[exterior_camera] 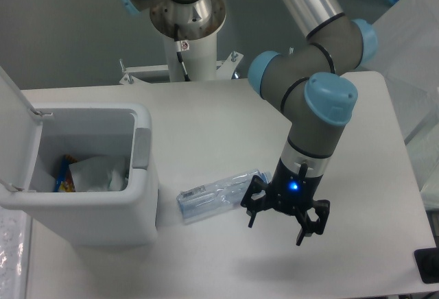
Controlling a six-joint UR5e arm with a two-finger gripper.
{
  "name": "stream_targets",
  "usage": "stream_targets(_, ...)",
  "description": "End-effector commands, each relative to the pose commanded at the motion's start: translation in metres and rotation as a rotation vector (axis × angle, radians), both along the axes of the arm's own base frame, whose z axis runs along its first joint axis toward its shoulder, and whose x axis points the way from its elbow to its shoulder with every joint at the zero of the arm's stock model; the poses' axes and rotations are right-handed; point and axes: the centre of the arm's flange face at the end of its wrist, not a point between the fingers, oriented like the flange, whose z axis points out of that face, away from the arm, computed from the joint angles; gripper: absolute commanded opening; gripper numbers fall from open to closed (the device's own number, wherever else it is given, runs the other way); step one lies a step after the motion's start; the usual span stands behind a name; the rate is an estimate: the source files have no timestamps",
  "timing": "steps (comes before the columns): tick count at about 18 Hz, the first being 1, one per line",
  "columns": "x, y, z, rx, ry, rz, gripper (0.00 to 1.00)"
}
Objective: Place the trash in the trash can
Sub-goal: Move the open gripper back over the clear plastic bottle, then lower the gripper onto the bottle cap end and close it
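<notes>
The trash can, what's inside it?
Inside the trash can lies a crumpled white wrapper, with a blue and yellow packet beside it. The near wall hides the bottom, so anything lower cannot be seen.

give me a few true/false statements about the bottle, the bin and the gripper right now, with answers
1. The plastic bottle lies on the table, outside the trash can. True.
2. The gripper is shut on the bottle. False: its fingers are spread and hold nothing, just right of the bottle.
3. The trash can's lid is closed. False: it stands open at the left.
4. A white crumpled wrapper lies inside the trash can. True.
5. The bottle stands upright. False: it lies on its side.
</notes>
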Motion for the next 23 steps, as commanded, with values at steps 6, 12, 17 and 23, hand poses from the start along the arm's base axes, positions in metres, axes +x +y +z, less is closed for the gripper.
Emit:
stream_targets(6, 0.005, -0.028, -0.029, -0.208, 0.101, -0.132, 1.0)
stream_targets(12, 0.005, -0.073, -0.052, -0.246, 0.109, -0.314, 1.0)
stream_targets(17, 0.0, -0.103, -0.059, -0.25, 0.122, -0.424, 1.0)
stream_targets(23, -0.001, -0.112, -0.066, -0.259, 0.134, -0.466, 1.0)
